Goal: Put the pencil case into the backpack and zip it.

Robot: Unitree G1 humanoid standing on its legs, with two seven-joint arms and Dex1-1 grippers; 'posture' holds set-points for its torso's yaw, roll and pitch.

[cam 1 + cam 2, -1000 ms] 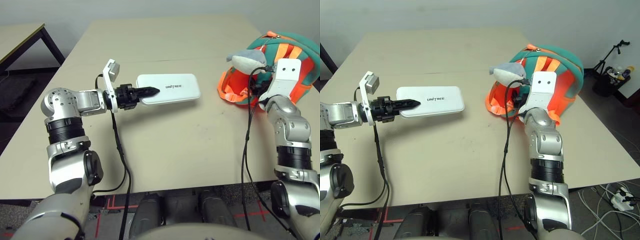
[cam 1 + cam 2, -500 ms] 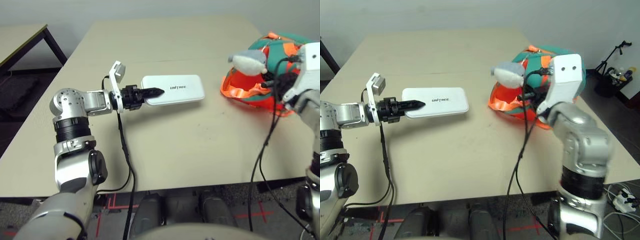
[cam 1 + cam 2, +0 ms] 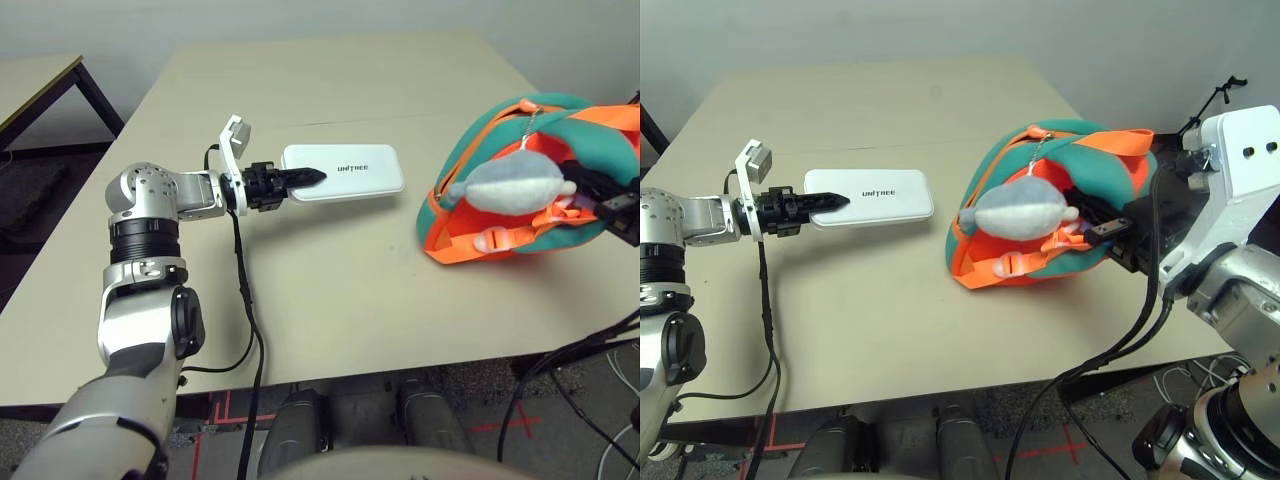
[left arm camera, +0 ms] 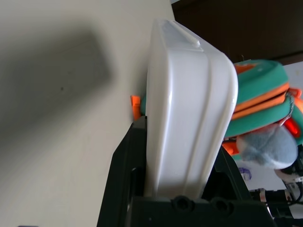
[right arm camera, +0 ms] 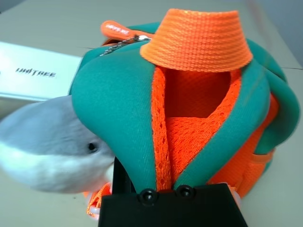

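While the left gripper (image 3: 300,180) pinches one short end of the pencil case (image 3: 345,172), we see the case held flat over the table (image 3: 330,290) in the left eye view, well to the left of the backpack (image 3: 530,180). The backpack sits at the table's right side, teal with orange trim, and its plush shark (image 3: 510,185) hangs on a chain against the front.

In the right eye view the case is again left of the backpack, apart from it, lettering up. We see the right gripper (image 3: 1110,235) at the backpack's right side, its black fingers pressed into the teal fabric; they look nearly closed on the fabric, though the contact itself is partly hidden. A person's tripod-like stand (image 3: 1215,100) is behind the backpack, off the table.

In the left wrist view the white case fills the gap between the two black fingers (image 4: 124,170), clamped on both faces, with the backpack and shark beyond its far end.

In the right wrist view we see the backpack close up: orange top strap (image 5: 196,40), orange mesh lining inside the teal edges, the shark beside it, the case behind the shark.
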